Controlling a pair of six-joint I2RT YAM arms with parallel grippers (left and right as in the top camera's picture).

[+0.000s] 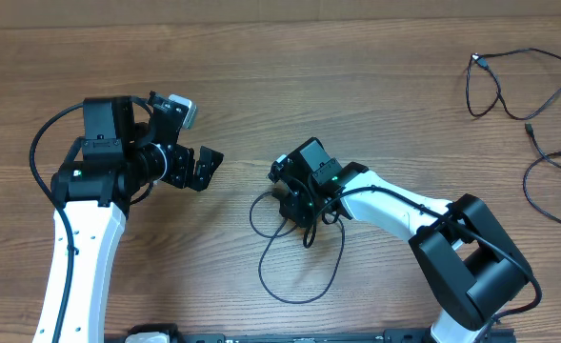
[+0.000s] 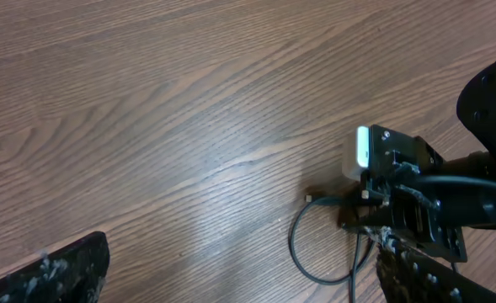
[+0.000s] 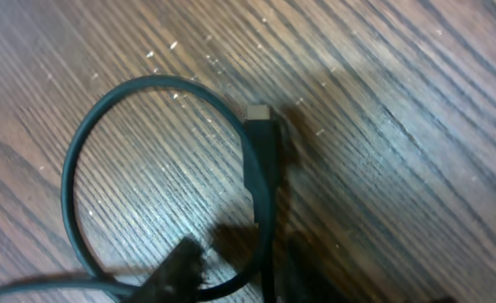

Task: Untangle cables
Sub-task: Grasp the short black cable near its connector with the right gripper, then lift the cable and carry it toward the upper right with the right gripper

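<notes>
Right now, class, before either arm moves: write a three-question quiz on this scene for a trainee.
1. True or false: the left pincer stands open and empty.
2. The right pincer is over: A) a cable, B) a cup, C) a box?
3. Fill in: the plug lies on a ___ table.
Key: 1 true; 2 A; 3 wooden.
</notes>
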